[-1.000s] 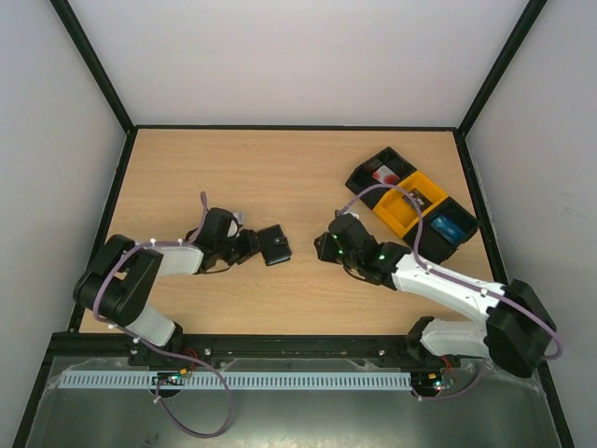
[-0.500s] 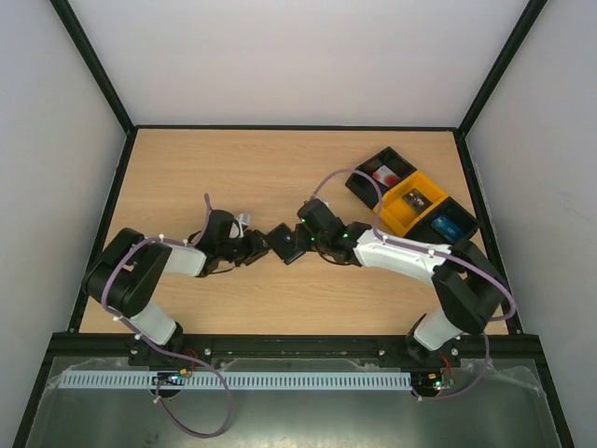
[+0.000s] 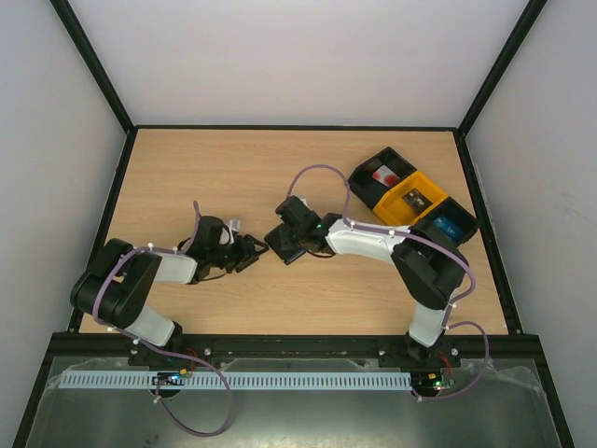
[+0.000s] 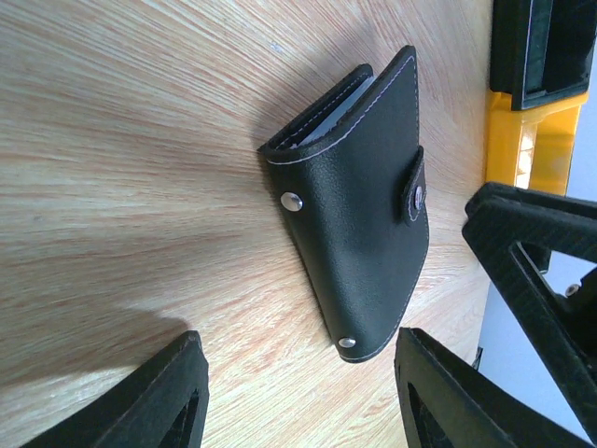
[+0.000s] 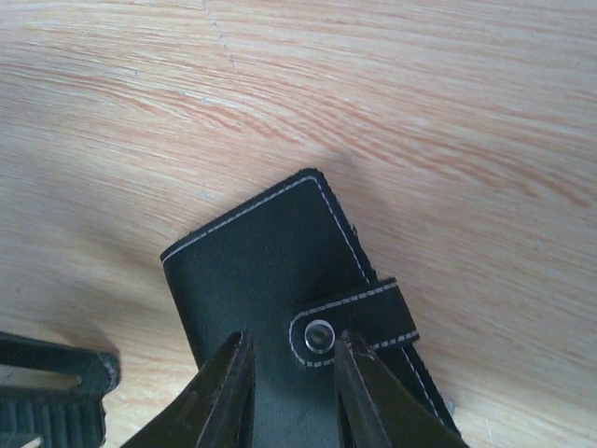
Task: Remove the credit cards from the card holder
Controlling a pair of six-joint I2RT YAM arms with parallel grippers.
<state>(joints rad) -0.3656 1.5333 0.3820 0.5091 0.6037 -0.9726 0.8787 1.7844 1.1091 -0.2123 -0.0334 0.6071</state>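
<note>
My left gripper (image 4: 298, 373) is about half open, just beside the closed black card holder (image 4: 364, 205). My right gripper (image 5: 294, 347) is spread a little, with the snap (image 5: 320, 332) in between.

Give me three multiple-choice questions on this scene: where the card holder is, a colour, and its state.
1. Where is the card holder? A inside a bin; B on the table between the left gripper and the right gripper; C lifted by the left gripper.
2. The middle bin's colour? A yellow; B red; C white.
3. The card holder is: A spread open; B folded closed, strap across; C emptied, cards beside it.
Answers: B, it lies on the wood between both grippers; A, black bins flank it; B, both wrist views show the strap across its cover.
</note>
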